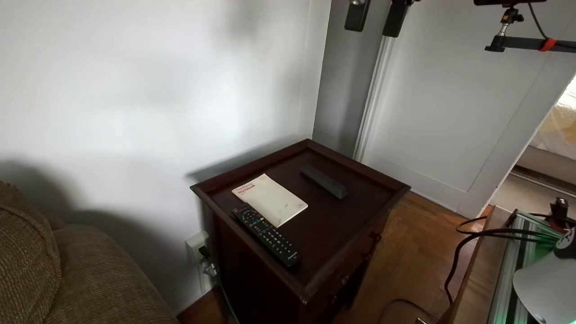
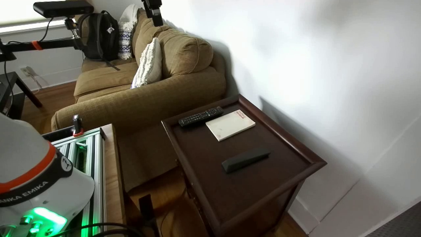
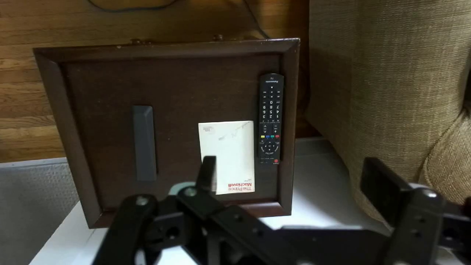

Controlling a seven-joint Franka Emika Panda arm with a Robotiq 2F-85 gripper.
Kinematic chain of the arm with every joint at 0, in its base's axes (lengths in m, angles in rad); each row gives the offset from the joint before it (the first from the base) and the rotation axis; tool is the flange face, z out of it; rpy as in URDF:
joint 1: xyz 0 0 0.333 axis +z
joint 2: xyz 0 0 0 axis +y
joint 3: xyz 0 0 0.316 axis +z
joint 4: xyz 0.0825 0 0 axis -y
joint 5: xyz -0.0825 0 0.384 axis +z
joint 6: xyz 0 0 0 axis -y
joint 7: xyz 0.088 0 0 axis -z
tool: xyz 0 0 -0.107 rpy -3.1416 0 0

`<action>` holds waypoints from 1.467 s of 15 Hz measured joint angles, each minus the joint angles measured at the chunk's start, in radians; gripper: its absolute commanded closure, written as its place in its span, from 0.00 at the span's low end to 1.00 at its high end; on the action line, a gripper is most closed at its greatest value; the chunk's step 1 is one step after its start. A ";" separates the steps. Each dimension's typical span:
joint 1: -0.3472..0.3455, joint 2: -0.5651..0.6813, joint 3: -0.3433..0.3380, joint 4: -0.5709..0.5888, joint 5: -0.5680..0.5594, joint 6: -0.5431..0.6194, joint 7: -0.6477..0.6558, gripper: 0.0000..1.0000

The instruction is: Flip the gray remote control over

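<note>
**The gray remote control (image 3: 144, 142) lies on the bench (image 3: 176, 88), the tool (image 3: 289, 165) well apart from it**

In the wrist view the tool's two black fingers (image 3: 206, 171) stand wide apart, with nothing gripped between them. Parts of the tool show at the upper edge of both exterior views, well above the bench top.

The gray remote control rests flat on the dark wooden top, a plain face showing. A cream book (image 3: 233, 158), with "The Prince" and "Machiavelli" in red, lies between it and a longer black remote (image 3: 271, 117). The book sits apart from the gray remote control and just beside the black remote, whose keys face up along the bench's raised rim. A brown sofa (image 2: 141, 98), bearing a black backpack (image 2: 102, 36), stands near the bench.
</note>
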 measured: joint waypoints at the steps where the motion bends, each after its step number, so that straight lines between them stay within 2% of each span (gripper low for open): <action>1: -0.004 0.000 -0.002 0.000 -0.001 0.000 0.004 0.00; 3: -0.043 0.005 -0.022 -0.004 -0.023 0.024 0.022 0.00; 5: -0.101 0.017 -0.070 -0.018 -0.057 0.094 0.010 0.00; 7: -0.145 0.041 -0.132 -0.041 -0.074 0.227 -0.051 0.00; 10: -0.173 0.116 -0.202 -0.077 -0.083 0.446 -0.153 0.00; 12: -0.174 0.148 -0.210 -0.077 -0.083 0.468 -0.160 0.00; 19: -0.173 0.129 -0.205 -0.073 -0.083 0.465 -0.159 0.00; 22: -0.171 0.192 -0.243 -0.067 -0.073 0.461 -0.199 0.00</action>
